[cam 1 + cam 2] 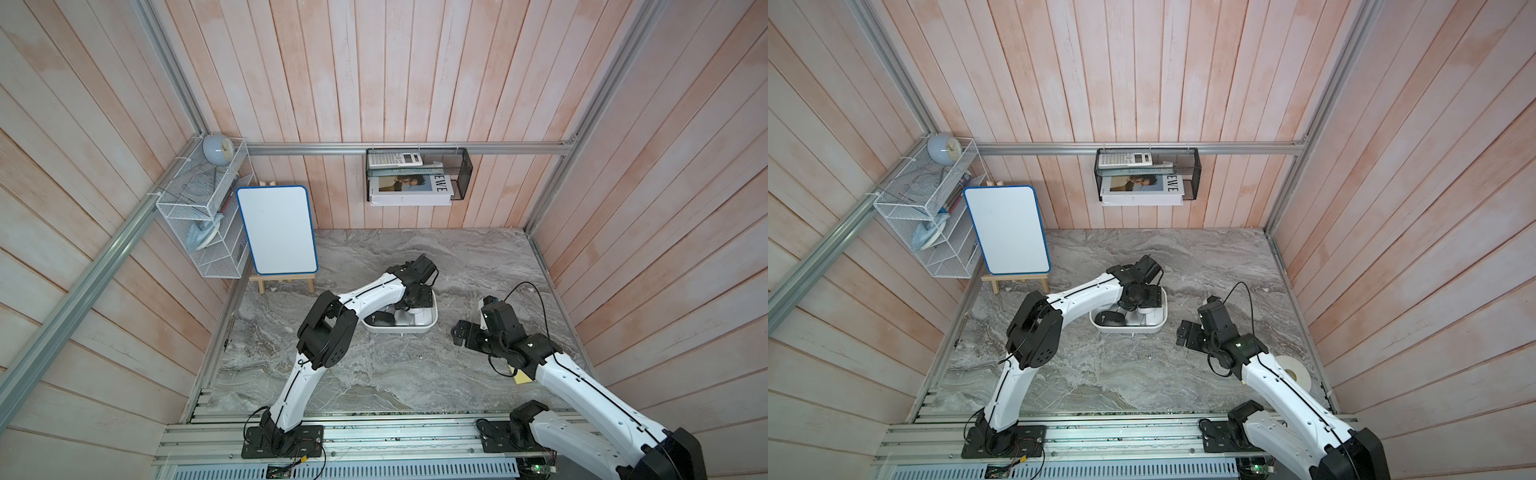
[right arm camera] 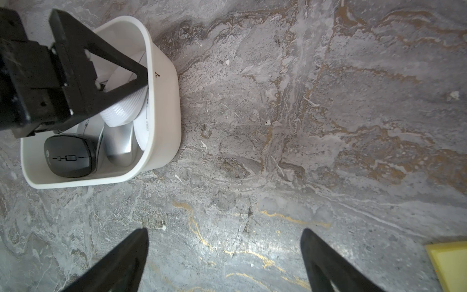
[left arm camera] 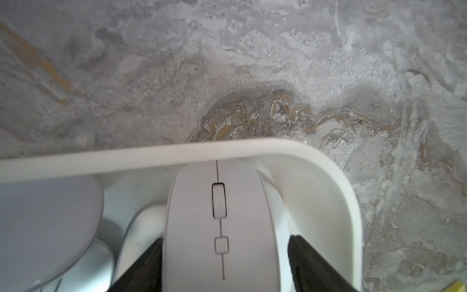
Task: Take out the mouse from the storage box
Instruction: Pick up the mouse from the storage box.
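Nearest the rail, the right gripper [image 2: 225,263] hung over bare marble table [image 2: 303,126], jaws spread wide with nothing between them, a yellow pad [image 2: 449,263] just beside it. It stood well apart from the storage box [image 1: 415,330].

Further in, the box sat mid-table, and the left gripper [image 3: 225,265] reached down into it. In the left wrist view, its two black fingers [image 3: 144,268] flanked a white mouse [image 3: 217,222], which lay against the box's far wall at the rounded corner. One finger seemed to touch the mouse's side; a gap showed at the other. The jaws were not yet clamped, only bracketing it. Mouse not lifted: it sat inside the rim.

Other contents, from the right wrist view: a black mouse [image 2: 70,155], a silver mouse [image 2: 120,145], and a ribbed white item [image 2: 121,111], crowded together.

Judgement: the step in hand is securing the grip. To do it well, close evenly on the mouse's flanks, low enough that the curved shell does not squirt out, then lift straight up to clear the rim before moving sideways. Risk: dragging the box or snagging its neighbours.

Beyond, against the back wall, a whiteboard [image 1: 277,229] on an easel.
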